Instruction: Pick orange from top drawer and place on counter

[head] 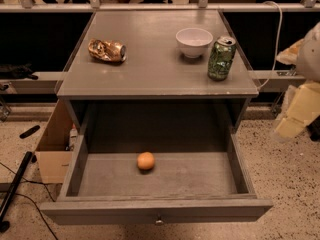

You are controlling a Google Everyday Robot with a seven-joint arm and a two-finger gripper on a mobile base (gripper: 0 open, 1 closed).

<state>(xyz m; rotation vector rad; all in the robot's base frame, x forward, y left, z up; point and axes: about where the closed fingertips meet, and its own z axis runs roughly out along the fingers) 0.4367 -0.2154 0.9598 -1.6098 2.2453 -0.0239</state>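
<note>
The orange lies in the open drawer, a little left of its middle. On the surface above are a crushed can near the left edge and a bowl and green can near the right edge. The gripper hangs beyond the right edge, well apart from the orange; it is open.

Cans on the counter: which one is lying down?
The dented gold-brown can, at the left of the counter, lies on its side; the green can stands upright. The gripper hangs beyond the counter's right edge.
</note>
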